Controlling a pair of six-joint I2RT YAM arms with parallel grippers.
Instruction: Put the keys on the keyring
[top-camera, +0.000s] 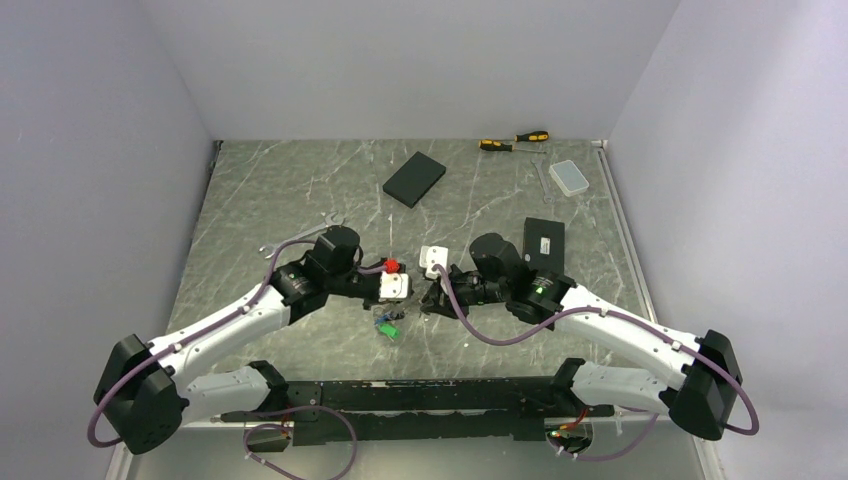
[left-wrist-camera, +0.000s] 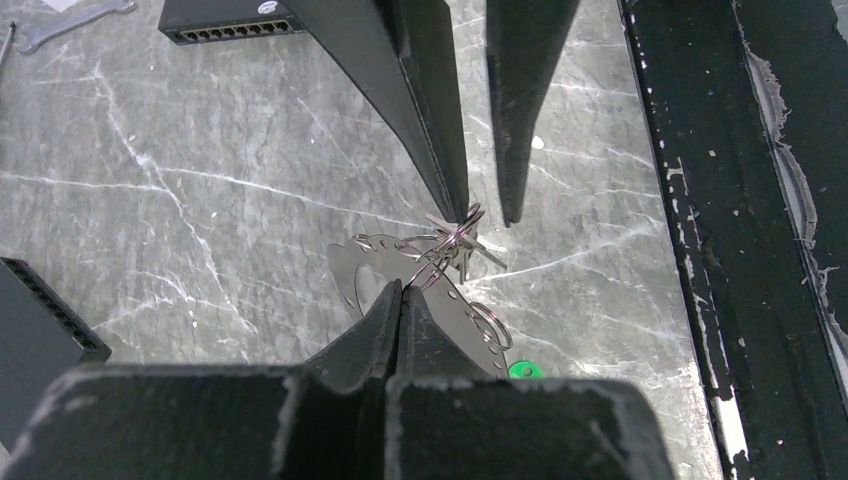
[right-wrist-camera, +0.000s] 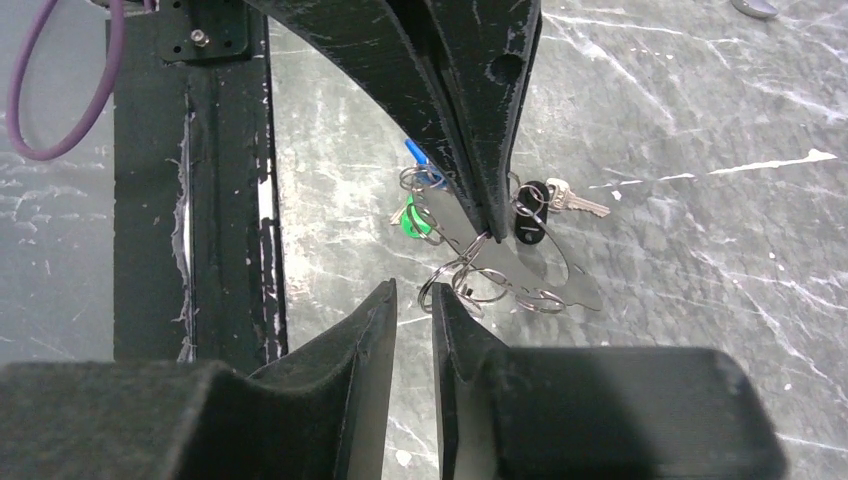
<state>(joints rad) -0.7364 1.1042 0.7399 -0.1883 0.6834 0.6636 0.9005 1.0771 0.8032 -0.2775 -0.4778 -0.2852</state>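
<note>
My left end effector (left-wrist-camera: 400, 300) is pinched tight on the keyring (left-wrist-camera: 441, 257); its wire runs straight ahead from those tips toward the other arm; the keys (right-wrist-camera: 412, 220) bunch just beyond, well above the worktop (right-wrist-camera: 700, 250); my right end effector (right-wrist-camera: 412, 300), jaws narrowly apart and empty, sits just short of the loop, which I judge nearest its right-hand finger.
</note>
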